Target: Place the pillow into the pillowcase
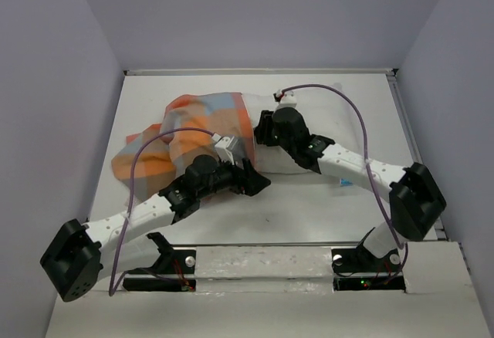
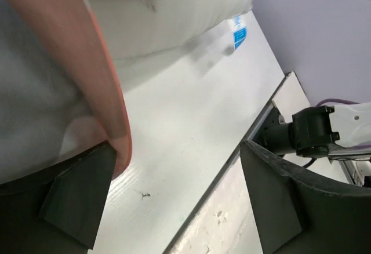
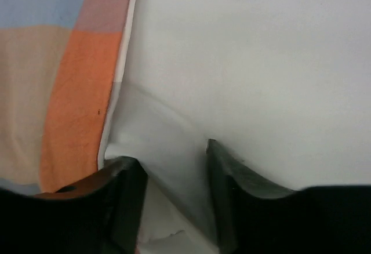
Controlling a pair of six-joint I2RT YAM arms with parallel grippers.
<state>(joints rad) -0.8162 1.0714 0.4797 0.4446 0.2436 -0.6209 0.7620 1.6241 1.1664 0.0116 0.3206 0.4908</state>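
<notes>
The left end effector (image 2: 177, 147) is spread wide, with nothing between its fingers. The orange hem of the pillowcase (image 2: 107, 86) hangs right against one finger (image 2: 75, 190), and bare counter (image 2: 191, 126) lies under the gap. Beyond the tips the pillow (image 2: 168, 10) bulges out of the case's mouth. Its small blue-and-white tag (image 2: 239, 32) sits at the far corner, just above the counter.

The right end effector (image 3: 174, 161) has its fingers part way apart, with a raised fold of the white pillow running between them. I cannot tell whether they grip that fold. Just beside one finger, the case's pale-edged hem lies on the pillow.

In the top view, the right end effector rests on the pillow at the case's opening. The left one sits at the pillow's near edge. The pillow is only partly in. The end beyond the left end effector is covered by the bunched checked case, and the part under the right arm lies bare on the counter.
</notes>
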